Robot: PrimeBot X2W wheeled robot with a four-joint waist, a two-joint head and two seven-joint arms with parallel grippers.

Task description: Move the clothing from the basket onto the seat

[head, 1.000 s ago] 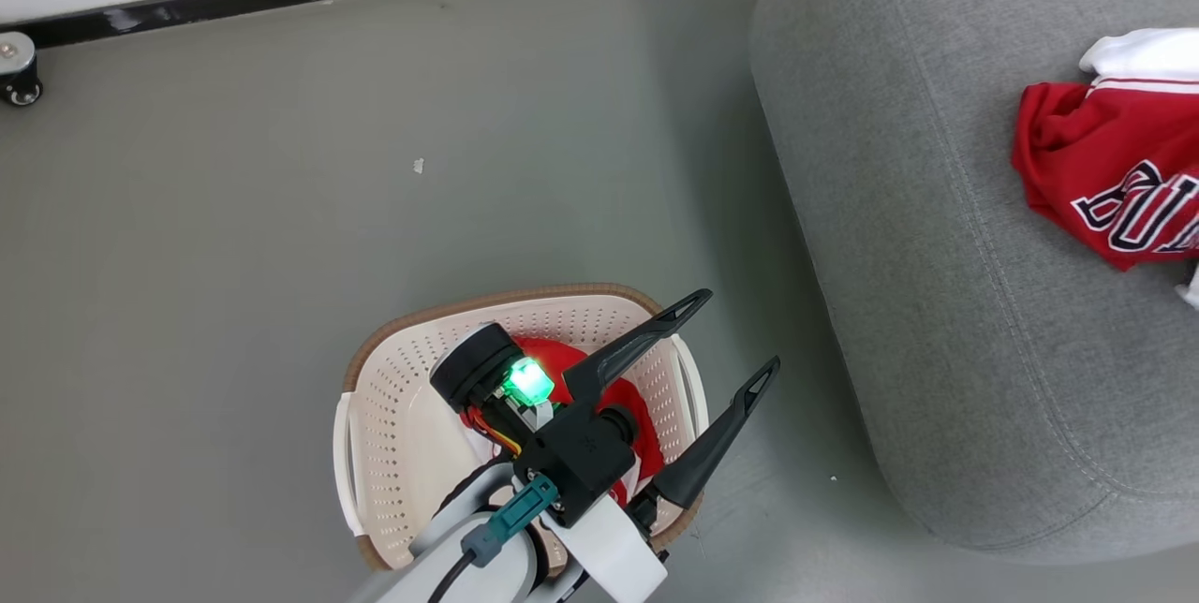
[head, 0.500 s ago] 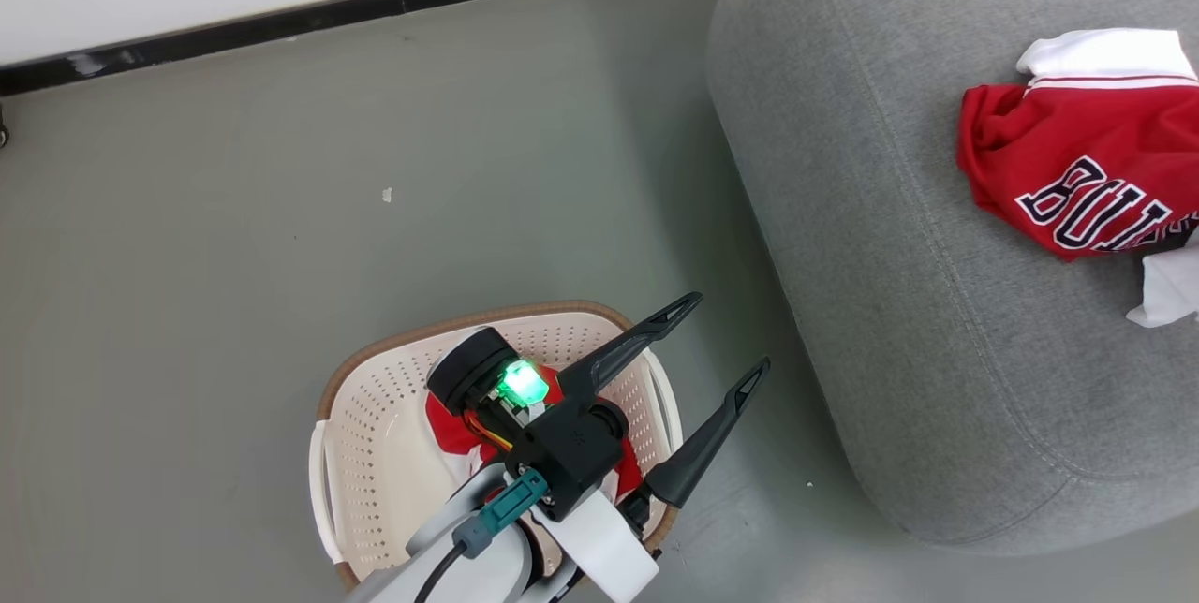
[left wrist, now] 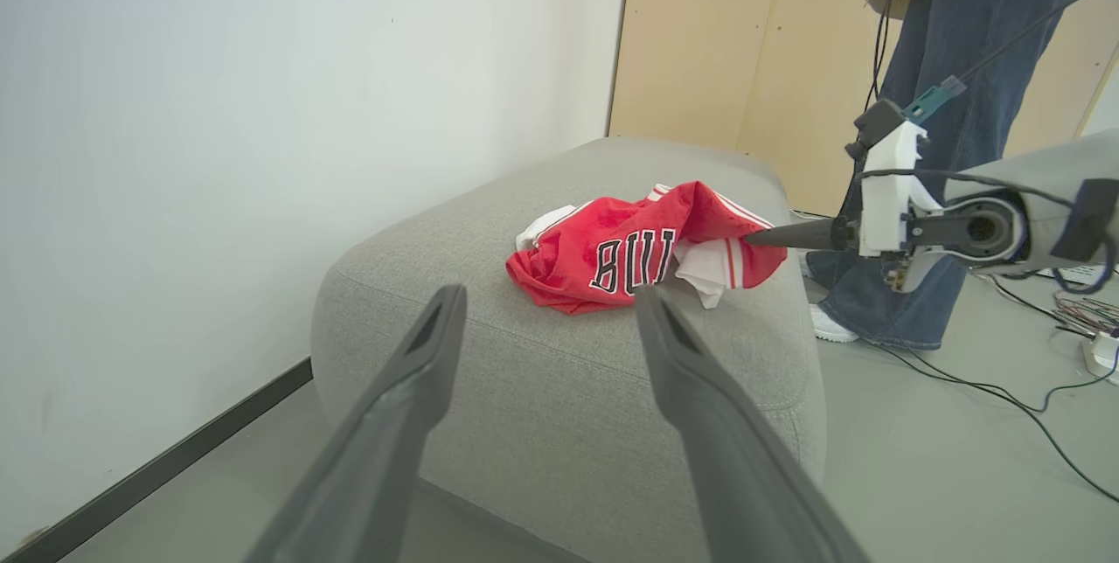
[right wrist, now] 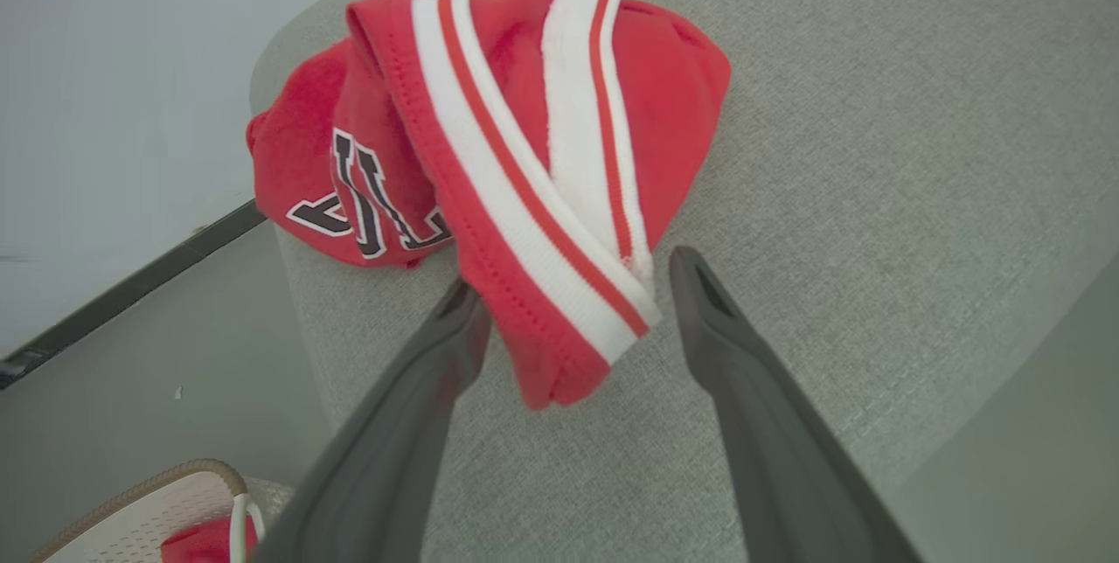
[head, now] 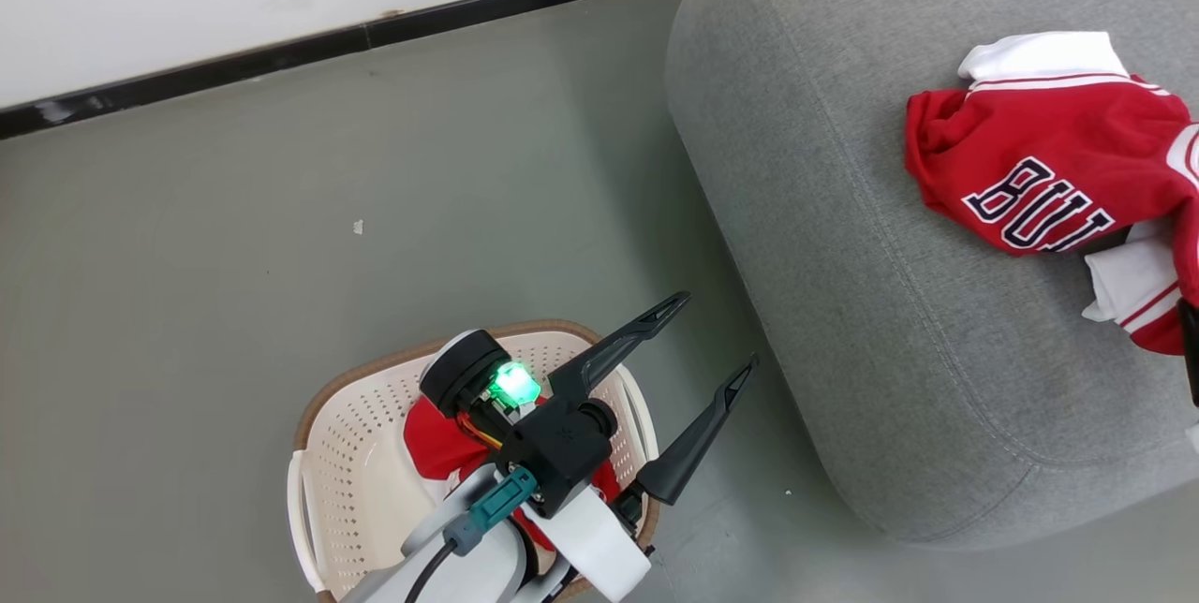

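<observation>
The cream basket [head: 348, 430] with a brown rim sits on the floor at the lower left and holds a red garment [head: 433, 446]. Above it my left gripper [head: 717, 331] is open and empty, its fingers pointing toward the grey sofa [head: 843, 257]. On the sofa lies the red jersey [head: 1040, 163] with navy letters and white trim. My right gripper [right wrist: 577, 274] is open on the sofa, with the jersey's striped hem [right wrist: 524, 222] lying loose between its fingers. The left wrist view shows the right gripper [left wrist: 754, 237] tip touching the jersey [left wrist: 612, 248].
A white wall with a black baseboard [head: 281, 55] runs behind the floor. A person in jeans [left wrist: 953, 108] stands beyond the sofa, by wooden panels [left wrist: 699, 38]. Cables [left wrist: 1005, 388] trail on the floor there. Grey floor [head: 375, 210] lies open between basket and wall.
The head camera has turned right: sofa and jersey sit further left in the picture, the basket lower left. A dark tip of the right gripper now shows at the right edge.
</observation>
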